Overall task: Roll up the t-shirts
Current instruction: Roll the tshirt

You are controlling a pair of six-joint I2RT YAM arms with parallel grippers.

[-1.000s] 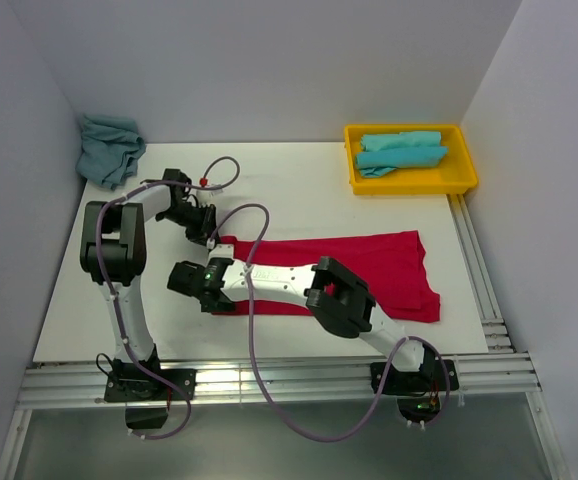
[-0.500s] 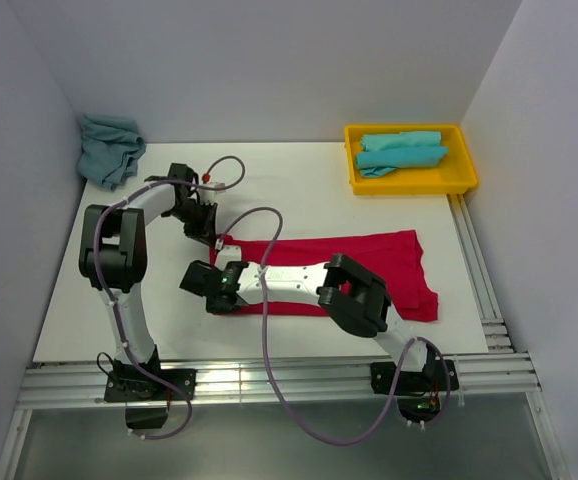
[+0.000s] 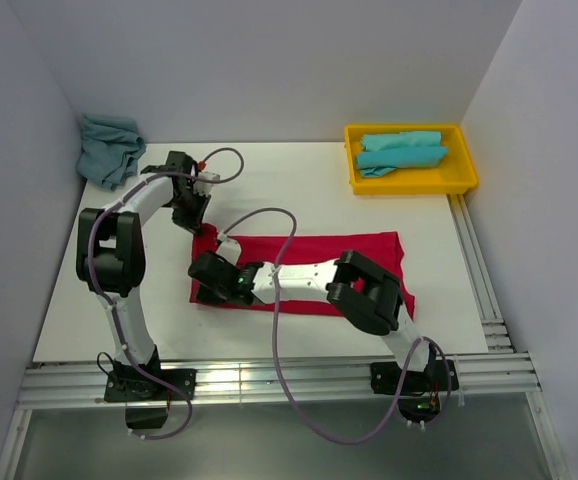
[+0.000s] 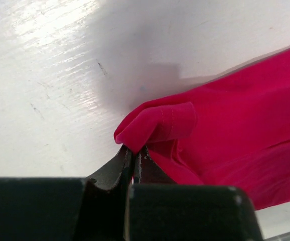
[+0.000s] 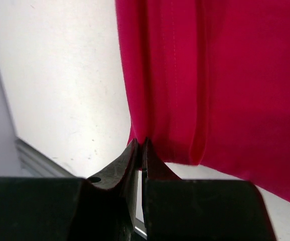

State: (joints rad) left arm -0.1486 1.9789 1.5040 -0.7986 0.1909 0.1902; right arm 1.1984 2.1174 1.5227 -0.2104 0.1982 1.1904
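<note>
Red t-shirt (image 3: 364, 250), folded into a long band, lies across the middle of the table (image 3: 299, 190). The left gripper (image 4: 135, 153) is pinched tight on its far-left corner and the right gripper (image 5: 141, 145) on its near-left corner. Holding both corners of one short end probably lets the arms start the roll evenly. Turquoise t-shirts (image 3: 399, 150) lie in the yellow tray (image 3: 464, 165), and another (image 3: 109, 148) sits crumpled far left.
</note>
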